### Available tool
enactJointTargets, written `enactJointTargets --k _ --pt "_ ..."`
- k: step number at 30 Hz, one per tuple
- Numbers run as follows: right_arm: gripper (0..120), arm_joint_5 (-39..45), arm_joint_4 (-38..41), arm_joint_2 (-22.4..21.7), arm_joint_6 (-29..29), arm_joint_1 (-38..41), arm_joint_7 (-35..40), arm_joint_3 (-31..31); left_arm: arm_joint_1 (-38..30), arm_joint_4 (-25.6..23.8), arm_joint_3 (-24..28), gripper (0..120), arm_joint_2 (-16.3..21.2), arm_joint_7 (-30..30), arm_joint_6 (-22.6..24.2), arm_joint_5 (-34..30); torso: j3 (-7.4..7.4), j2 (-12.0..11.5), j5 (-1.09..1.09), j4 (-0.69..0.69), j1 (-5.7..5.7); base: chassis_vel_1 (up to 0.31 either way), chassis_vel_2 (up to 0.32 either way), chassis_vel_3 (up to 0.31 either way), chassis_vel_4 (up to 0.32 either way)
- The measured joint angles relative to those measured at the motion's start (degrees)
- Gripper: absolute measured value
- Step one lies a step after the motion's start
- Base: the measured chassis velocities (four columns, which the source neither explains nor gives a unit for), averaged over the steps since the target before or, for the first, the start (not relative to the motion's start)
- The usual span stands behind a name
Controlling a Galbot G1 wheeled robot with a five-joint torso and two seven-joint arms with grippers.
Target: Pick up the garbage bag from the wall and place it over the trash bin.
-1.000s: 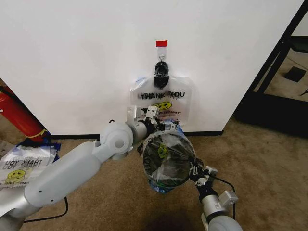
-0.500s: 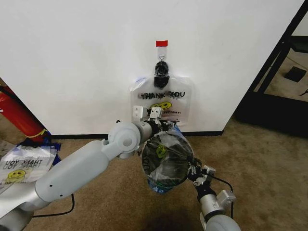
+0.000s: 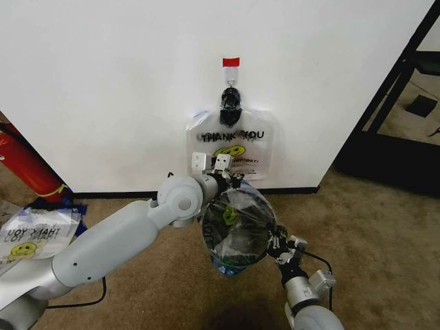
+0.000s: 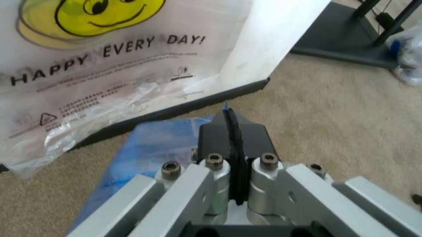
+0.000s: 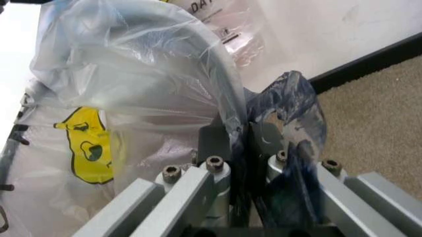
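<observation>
— Since a second ago, what has shifted?

— Mostly the left arm: its elbow has slid toward the wall (image 3: 103, 82) and up, and the left gripper (image 3: 230, 180) now sits a touch closer to the baseboard. The right gripper (image 3: 280, 242) has edged slightly left.

— How is the left arm posed?

— It reaches diagonally from the lower left, forearm rising to a bent wrist at the far rim of the trash bin (image 3: 237, 230). In the left wrist view the black fingers (image 4: 218, 136) are pressed flat together with a thin blue edge of plastic caught between them.

— And the right?

— It comes up from the bottom edge, wrist tilted toward the bin's near right rim. Its fingers (image 5: 214, 140) are clamped on a gathered fold of clear and bluish film.

— Where is the garbage bag?

— The garbage bag (image 3: 234, 227) is stretched over the bin's mouth between the two grippers, its yellow smiley showing inside. Another bag of the same print (image 3: 230, 146) hangs on the wall from a black clip (image 3: 230, 100) under red tape (image 3: 231, 62).
</observation>
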Motion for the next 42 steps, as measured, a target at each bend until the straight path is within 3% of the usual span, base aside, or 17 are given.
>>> enactJointTargets --k 7,13,27,37,42 --pt "1 -3.1 0.0 -0.1 1.9 -0.9 -0.2 -0.8 -3.4 4.7 2.4 0 -2.3 -0.1 0.3 2.0 0.00 0.0 0.01 -0.01 0.00 0.000 0.000 0.000 0.000" --pt "1 -5.0 0.7 -0.7 3.1 -2.8 -0.7 -1.3 -6.0 13.4 6.2 0 -6.4 3.3 0.3 5.8 0.00 0.0 0.01 -0.02 0.00 0.000 0.000 0.000 0.000" --pt "1 -8.9 1.5 -1.1 4.9 -4.6 -1.8 -2.9 -8.3 21.1 15.3 0 -9.6 6.9 2.1 10.5 0.00 0.0 0.01 -0.01 0.00 0.000 0.000 0.000 0.000" --pt "1 -9.3 1.8 -1.1 5.2 -5.0 -2.0 -3.2 -8.2 22.8 15.1 0 -11.7 6.5 3.9 10.8 0.00 0.0 0.01 -0.02 0.00 0.000 0.000 0.000 0.000" --pt "1 -9.2 1.4 -0.8 5.3 -4.5 -2.0 -3.3 -9.6 19.9 13.0 18 -11.1 7.3 8.5 10.4 0.00 0.0 0.01 -0.01 0.00 0.000 0.000 0.000 0.000"
